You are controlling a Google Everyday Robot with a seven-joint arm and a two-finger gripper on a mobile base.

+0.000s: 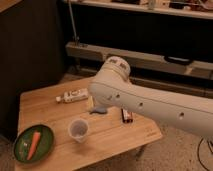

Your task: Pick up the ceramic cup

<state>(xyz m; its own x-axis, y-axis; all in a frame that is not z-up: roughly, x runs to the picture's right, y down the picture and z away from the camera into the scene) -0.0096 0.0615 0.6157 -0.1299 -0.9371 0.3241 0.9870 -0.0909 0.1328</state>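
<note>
Nothing can be read. The label [76, 94] on the white bottle [70, 96], far left on the table [115, 139], seems printed but illegible. The gripper is hidden behind the arm [150, 102].

Smooth white plastic arm [150, 102] hiding the gripper over the matt wooden table [110, 140], pale ceramic cup [78, 129] looking matt

Wooden table [40, 107], green plate [46, 140] with carrot [34, 144], white bottle [73, 95] (lying flat)
</note>
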